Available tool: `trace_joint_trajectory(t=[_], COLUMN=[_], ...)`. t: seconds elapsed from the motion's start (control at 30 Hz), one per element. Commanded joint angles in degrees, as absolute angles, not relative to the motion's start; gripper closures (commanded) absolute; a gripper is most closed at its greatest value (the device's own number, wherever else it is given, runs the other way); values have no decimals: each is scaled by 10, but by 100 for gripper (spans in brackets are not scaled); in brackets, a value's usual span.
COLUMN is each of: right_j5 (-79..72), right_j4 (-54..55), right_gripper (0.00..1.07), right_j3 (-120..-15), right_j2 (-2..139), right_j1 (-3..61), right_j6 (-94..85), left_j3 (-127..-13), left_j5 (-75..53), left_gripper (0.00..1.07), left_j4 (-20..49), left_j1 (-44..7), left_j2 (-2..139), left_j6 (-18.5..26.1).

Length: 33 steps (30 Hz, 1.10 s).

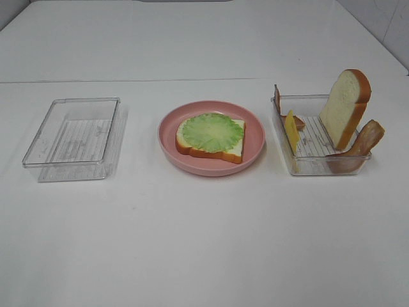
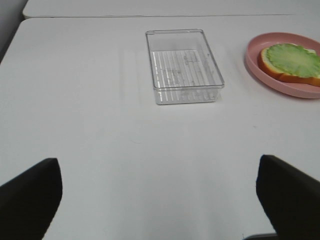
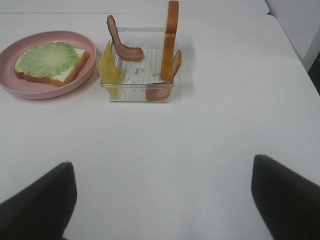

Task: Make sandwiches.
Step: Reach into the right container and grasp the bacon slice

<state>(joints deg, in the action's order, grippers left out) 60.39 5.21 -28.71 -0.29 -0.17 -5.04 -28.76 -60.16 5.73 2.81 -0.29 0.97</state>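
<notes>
A bread slice (image 1: 233, 152) topped with a green lettuce leaf (image 1: 211, 132) lies on the pink plate (image 1: 252, 121) at the table's middle. The right clear tray (image 1: 307, 163) holds an upright bread slice (image 1: 345, 105), a yellow cheese slice (image 1: 292, 130) and two bacon strips (image 1: 363, 142), one leaning at the front right, one (image 1: 277, 99) at the back left. In the right wrist view these are the bread (image 3: 170, 37), cheese (image 3: 108, 66) and bacon (image 3: 121, 44). My left gripper (image 2: 159, 195) and right gripper (image 3: 162, 197) are open and empty, well short of the trays. Neither arm shows in the high view.
An empty clear tray (image 1: 73, 137) stands at the left, and it also shows in the left wrist view (image 2: 182, 67). The plate with lettuce (image 2: 292, 57) sits to its right there. The white table has a seam running across the back (image 1: 128, 80).
</notes>
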Motion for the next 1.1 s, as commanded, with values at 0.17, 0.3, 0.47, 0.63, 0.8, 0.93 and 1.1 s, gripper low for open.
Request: trace_joint_trajectory(t=[0.17, 0.3, 0.47, 0.63, 0.8, 0.93, 1.1], right_j5=[602, 602, 602, 602, 599, 592, 523], right_j4=[52, 52, 52, 52, 53, 53, 53], right_gripper=[21, 21, 21, 21, 21, 21, 21], right_j3=[-287, -287, -287, -288, -311, -338, -403], right_j2=[-11, -11, -11, 5, 144, 245, 443], right_j1=[-3, -3, -3, -3, -3, -3, -3], right_j6=[-51, -51, -51, -36, -13, -12, -12], left_j3=[-286, -286, -286, -286, -286, -286, -286], left_j5=[-592, -592, -592, -592, -592, -592, -592], left_gripper=[6, 6, 6, 6, 6, 6, 6], left_j4=[64, 64, 65, 65, 65, 65, 65], left_j1=[49, 49, 49, 49, 49, 49, 49], left_j2=[-14, -14, -14, -14, -14, -14, -14], left_j6=[10, 10, 10, 10, 10, 10, 9])
